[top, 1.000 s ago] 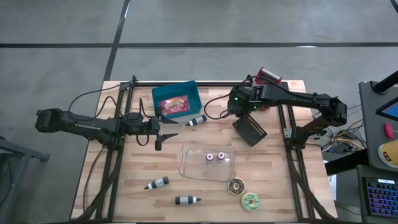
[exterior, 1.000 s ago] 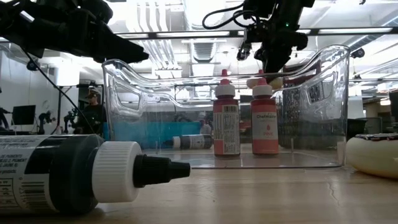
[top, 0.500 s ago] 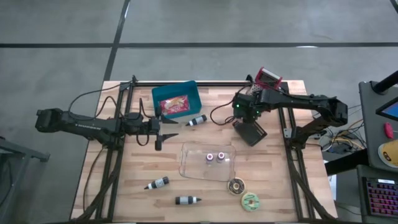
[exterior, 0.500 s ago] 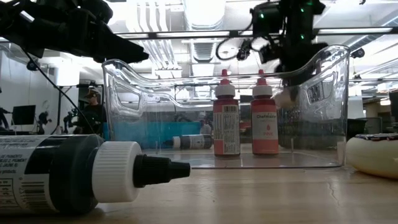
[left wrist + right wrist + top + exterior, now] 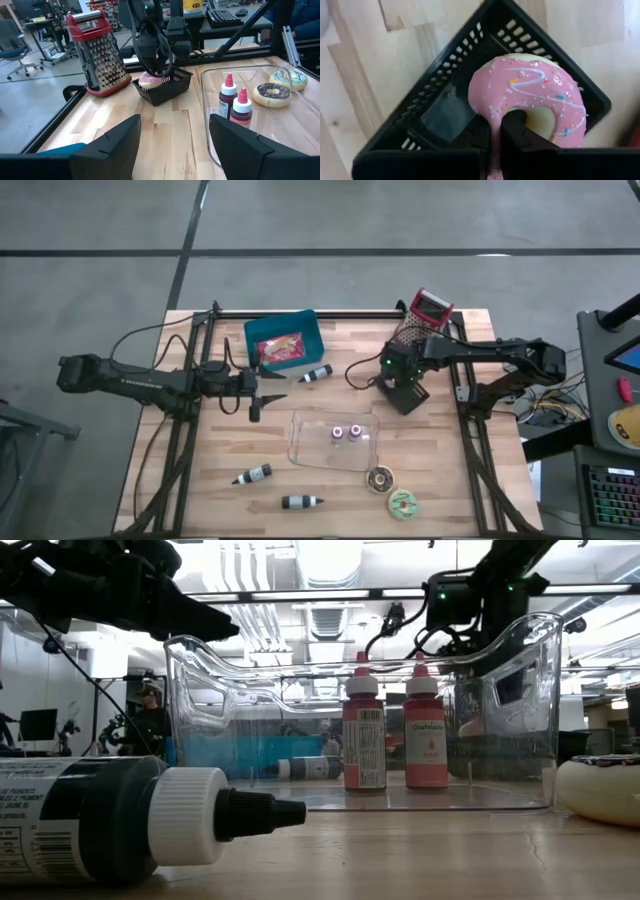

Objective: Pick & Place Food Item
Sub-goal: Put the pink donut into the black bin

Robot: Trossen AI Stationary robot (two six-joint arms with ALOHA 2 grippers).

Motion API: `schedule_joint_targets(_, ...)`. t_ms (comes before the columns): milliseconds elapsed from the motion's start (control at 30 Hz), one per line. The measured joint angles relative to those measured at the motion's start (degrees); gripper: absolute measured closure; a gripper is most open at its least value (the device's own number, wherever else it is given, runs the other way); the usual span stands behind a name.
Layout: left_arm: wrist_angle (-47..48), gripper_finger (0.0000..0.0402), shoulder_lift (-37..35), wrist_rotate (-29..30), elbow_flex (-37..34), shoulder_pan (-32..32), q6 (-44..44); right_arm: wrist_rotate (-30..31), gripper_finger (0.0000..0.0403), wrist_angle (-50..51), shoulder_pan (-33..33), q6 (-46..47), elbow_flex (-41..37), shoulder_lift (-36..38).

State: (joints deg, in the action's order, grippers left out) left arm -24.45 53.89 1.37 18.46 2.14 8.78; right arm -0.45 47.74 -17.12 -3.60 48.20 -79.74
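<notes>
Now the wooden table (image 5: 440,470) carries the work. On its right half the right arm has swung down to the black basket (image 5: 403,392), where a second ago it hung higher and nearer the blue tray (image 5: 284,340). The right gripper (image 5: 494,131) has its fingers pressed together, pinching the rim of the pink donut (image 5: 532,106), which now sits inside the basket. In my judgement the carry is finished and only the release is left. The left gripper (image 5: 172,145) hovers with its fingers spread and empty near the blue tray, unchanged. The grater (image 5: 424,316) stands just behind the basket. Two red bottles (image 5: 346,432) stand upright in the clear bin.
</notes>
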Motion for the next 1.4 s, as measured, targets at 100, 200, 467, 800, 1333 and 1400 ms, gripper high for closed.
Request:
schedule_joint_targets(100,-0.2,0.0163,0.0,0.0,0.0,0.01,0.0,-1.54,0.0392,-2.57,-0.02,0.22,-1.61,0.25)
schedule_joint_targets(200,-0.21,0.0163,0.0,0.0,0.0,0.01,0.0,-2.76,0.0392,-4.95,-0.02,0.42,-2.85,-0.1)
schedule_joint_targets(467,-0.22,0.0163,0.0,0.0,0.0,0.01,0.15,-2.8,0.0392,-7.76,-0.07,0.33,-3.6,-1.88)
schedule_joint_targets(800,-0.22,0.0163,-0.01,0.0,0.0,0.01,0.13,-3.01,0.0392,-8.28,-0.42,0.41,-3.84,-1.88)
schedule_joint_targets(1333,-0.22,0.0163,0.0,0.0,0.0,0.0,-0.07,-3.06,0.0347,-9.47,-0.44,0.33,-6.64,-1.88)
schedule_joint_targets(1400,-0.22,0.0163,0.0,0.0,0.0,-0.01,-0.07,-3.06,0.0329,-9.45,-0.39,0.49,-6.58,-1.88)
